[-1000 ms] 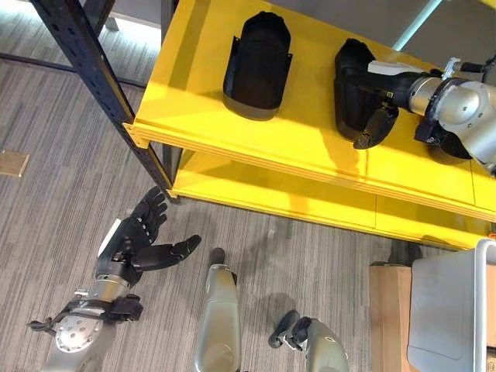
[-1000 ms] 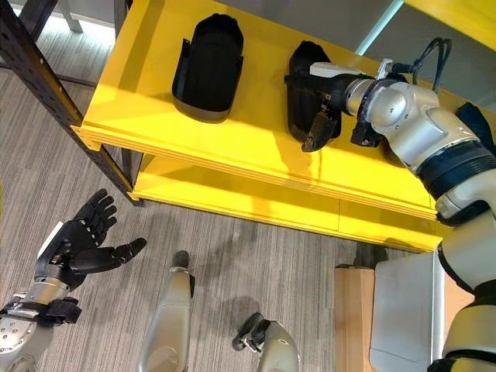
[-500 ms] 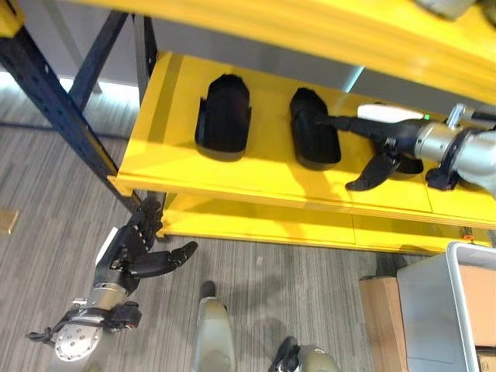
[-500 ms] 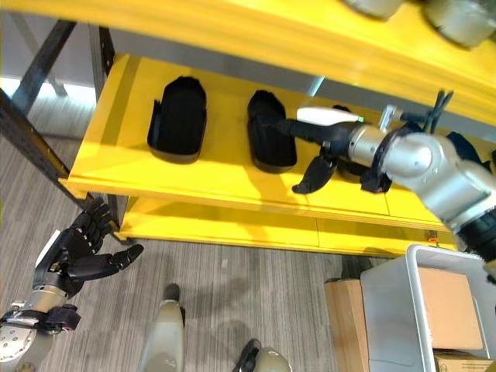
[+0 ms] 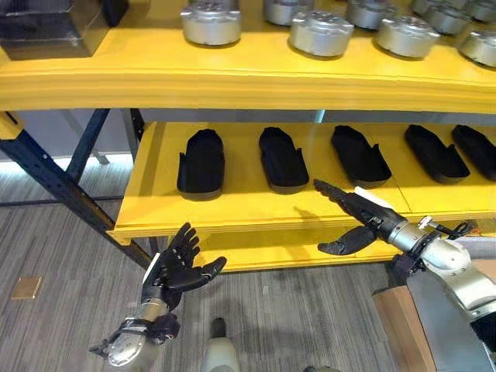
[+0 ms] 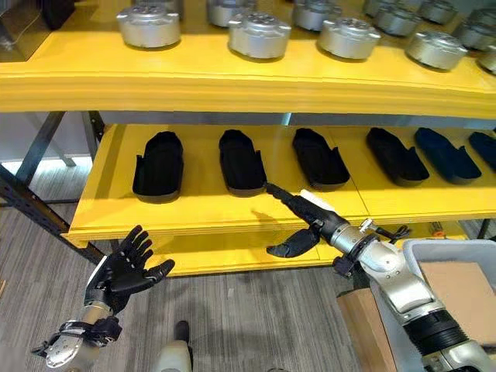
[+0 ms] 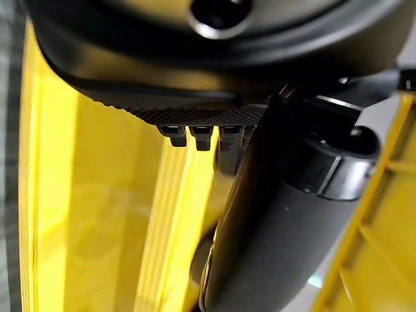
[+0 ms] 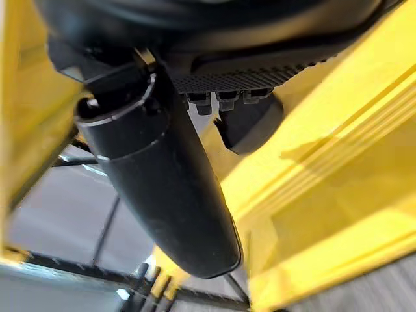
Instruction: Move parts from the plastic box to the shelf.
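Several black moulded parts lie in a row on the yellow shelf's lower board (image 5: 248,203); the nearest to my right hand is the second from the left (image 5: 282,158). My right hand (image 5: 364,212) is open, fingers straight and pointing left along the board's front edge, thumb hanging below, holding nothing. In the right wrist view its thumb (image 8: 172,188) stands before the yellow shelf. My left hand (image 5: 177,267) is open with fingers spread, held up in front of the shelf near its left corner, empty. The grey plastic box (image 6: 435,246) sits at lower right.
Several round silver metal parts (image 5: 211,21) stand on the upper board. A dark blue upright post (image 5: 54,182) slants at the left. A wooden block (image 5: 394,325) stands beside the box, which holds a brown cardboard piece (image 6: 461,291). Grey striped floor lies below.
The camera has tilted up, bringing the upper board into view. My right hand has drawn back from the second black part, off the board to its front edge. The left hand stays open.
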`<state>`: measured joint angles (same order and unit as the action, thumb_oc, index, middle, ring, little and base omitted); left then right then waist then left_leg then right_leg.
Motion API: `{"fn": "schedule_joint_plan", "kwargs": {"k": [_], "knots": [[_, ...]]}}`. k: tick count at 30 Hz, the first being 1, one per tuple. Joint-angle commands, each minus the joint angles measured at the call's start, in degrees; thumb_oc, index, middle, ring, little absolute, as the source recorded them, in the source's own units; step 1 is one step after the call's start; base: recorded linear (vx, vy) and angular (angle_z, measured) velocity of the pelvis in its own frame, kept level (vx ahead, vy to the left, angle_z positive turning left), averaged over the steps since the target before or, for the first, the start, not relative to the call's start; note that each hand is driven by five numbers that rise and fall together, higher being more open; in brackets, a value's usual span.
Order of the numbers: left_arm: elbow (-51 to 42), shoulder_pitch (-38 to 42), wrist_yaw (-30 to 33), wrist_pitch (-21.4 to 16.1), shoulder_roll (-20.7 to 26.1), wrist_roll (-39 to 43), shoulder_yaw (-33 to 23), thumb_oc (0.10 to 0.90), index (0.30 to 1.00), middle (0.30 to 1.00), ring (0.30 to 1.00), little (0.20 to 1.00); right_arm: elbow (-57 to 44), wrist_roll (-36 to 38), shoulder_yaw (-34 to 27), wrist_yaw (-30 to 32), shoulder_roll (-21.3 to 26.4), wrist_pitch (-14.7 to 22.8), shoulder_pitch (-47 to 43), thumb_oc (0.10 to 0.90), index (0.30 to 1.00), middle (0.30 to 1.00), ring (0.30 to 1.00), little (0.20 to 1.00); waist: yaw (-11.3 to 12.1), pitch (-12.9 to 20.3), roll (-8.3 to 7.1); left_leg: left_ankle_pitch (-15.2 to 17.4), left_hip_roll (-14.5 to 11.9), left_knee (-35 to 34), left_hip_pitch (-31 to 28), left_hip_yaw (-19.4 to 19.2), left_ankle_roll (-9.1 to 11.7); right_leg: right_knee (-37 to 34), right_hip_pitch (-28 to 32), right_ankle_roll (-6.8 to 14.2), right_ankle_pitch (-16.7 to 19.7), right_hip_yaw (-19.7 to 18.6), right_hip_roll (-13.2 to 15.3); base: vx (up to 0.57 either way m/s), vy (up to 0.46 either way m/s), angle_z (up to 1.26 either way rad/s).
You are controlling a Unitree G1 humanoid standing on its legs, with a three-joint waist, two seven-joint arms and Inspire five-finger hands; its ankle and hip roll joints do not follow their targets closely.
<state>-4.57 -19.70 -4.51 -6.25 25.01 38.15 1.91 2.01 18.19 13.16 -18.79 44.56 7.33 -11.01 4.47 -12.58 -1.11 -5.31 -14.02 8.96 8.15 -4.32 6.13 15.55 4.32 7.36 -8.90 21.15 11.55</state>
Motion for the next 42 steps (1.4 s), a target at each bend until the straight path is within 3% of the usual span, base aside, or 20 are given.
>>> {"fn": "schedule_joint_plan", "kwargs": {"k": [1,4,7,9,10,12,18,22,33,42], "knots": [[-4.06,0.72,-1.98,-5.53,-1.37,5.36,-2.13,0.900,1.000,1.000,1.000,1.000,-5.32,3.24,-5.51,2.26,-1.26,6.58,-3.18,0.900,1.000,1.000,1.000,1.000,1.02,4.83,0.20,-0.98,-6.78,-0.58,-2.22,4.58,1.42,0.21,-3.95,0.97,2.59,-3.93,-0.38,-0.03,-0.165,-0.20],[-2.44,-0.06,-2.26,-6.10,-4.13,6.06,-2.19,0.900,1.000,1.000,1.000,1.000,-6.70,4.22,-7.14,2.98,-6.31,7.45,2.14,0.900,1.000,1.000,1.000,1.000,0.72,5.24,1.33,-6.87,-7.98,-2.39,-1.75,4.60,3.23,-3.11,-3.27,-0.28,2.72,-2.74,-2.74,-0.03,-0.134,0.00],[-1.28,0.15,-2.05,-6.22,-5.41,5.86,-1.94,0.900,1.000,1.000,1.000,1.000,-7.80,3.47,-7.49,3.35,-7.86,7.67,5.41,0.900,1.000,1.000,1.000,1.000,0.47,5.09,1.58,-9.81,-7.95,-1.89,-0.76,4.18,3.71,-6.05,-2.28,-0.95,3.46,-1.88,-3.25,-0.04,-0.089,0.02],[-0.31,0.84,-2.86,-6.43,-6.80,5.30,-1.65,0.900,1.000,1.000,1.000,1.000,-8.50,2.90,-9.36,3.37,-9.47,7.75,9.66,0.900,1.000,1.000,1.000,1.000,-0.68,4.59,1.31,-8.25,-7.21,1.77,1.49,-1.53,2.44,-9.42,-0.29,-1.54,4.22,0.25,-3.01,-0.03,-0.075,0.47],[-0.31,0.83,-2.86,-6.44,-6.74,5.30,-1.60,0.900,1.000,1.000,1.000,1.000,-8.53,2.90,-9.42,3.37,-9.51,7.75,9.75,0.900,1.000,1.000,1.000,1.000,-0.61,4.58,1.27,-8.11,-7.19,1.94,1.48,-1.55,2.40,-9.59,-0.16,-1.50,4.30,0.24,-3.00,0.02,0.042,0.86],[0.16,0.13,-2.85,-6.75,-7.51,3.74,-1.51,0.900,1.000,1.000,1.000,1.000,-4.62,0.84,-9.22,5.45,-15.73,7.38,14.58,0.900,1.000,1.000,1.000,1.000,-0.81,5.27,1.49,-1.75,-2.15,-1.14,-1.17,0.30,1.25,-12.78,1.46,-0.23,6.15,0.43,-1.32,0.07,0.166,0.42],[2.45,-0.08,-1.54,-7.65,-8.31,0.70,-1.93,0.900,1.000,1.000,1.000,1.000,-1.31,1.28,-11.14,9.16,-24.87,7.21,21.22,0.900,1.000,1.000,1.000,1.000,-2.73,7.62,1.30,1.02,2.01,-7.22,-4.59,-3.01,-0.69,-12.92,1.59,2.85,9.59,0.63,3.85,0.06,0.232,0.05],[3.20,0.23,-0.31,-8.06,-8.58,-1.88,-2.37,0.900,1.000,1.000,1.000,1.000,0.23,-0.38,-8.81,10.10,-26.51,6.62,20.72,0.900,1.000,1.000,1.000,1.000,-2.50,8.72,0.26,1.88,4.52,-10.51,-6.67,-4.57,-2.02,-13.39,0.57,4.51,11.61,-0.35,6.45,0.03,0.183,-0.06],[6.27,2.88,2.62,-9.26,-8.88,-6.35,-1.65,0.900,1.000,1.000,1.000,1.000,3.68,-1.26,-6.44,13.22,-28.12,6.34,19.51,0.900,1.000,1.000,1.000,1.000,-2.14,9.66,-1.20,2.69,5.05,-10.66,-7.55,-5.81,-2.29,-14.93,0.71,5.30,13.41,-0.55,7.51,0.02,0.044,-0.07],[7.17,4.51,3.89,-9.82,-9.39,-6.57,-2.01,0.900,1.000,1.000,1.000,1.000,4.44,-2.84,-5.75,15.17,-27.79,6.75,17.54,0.900,1.000,1.000,1.000,1.000,-2.25,9.83,-1.06,2.70,4.39,-10.77,-8.65,-6.28,-1.84,-15.16,1.41,5.19,13.21,-0.67,7.30,0.01,-0.002,-0.03]]}}
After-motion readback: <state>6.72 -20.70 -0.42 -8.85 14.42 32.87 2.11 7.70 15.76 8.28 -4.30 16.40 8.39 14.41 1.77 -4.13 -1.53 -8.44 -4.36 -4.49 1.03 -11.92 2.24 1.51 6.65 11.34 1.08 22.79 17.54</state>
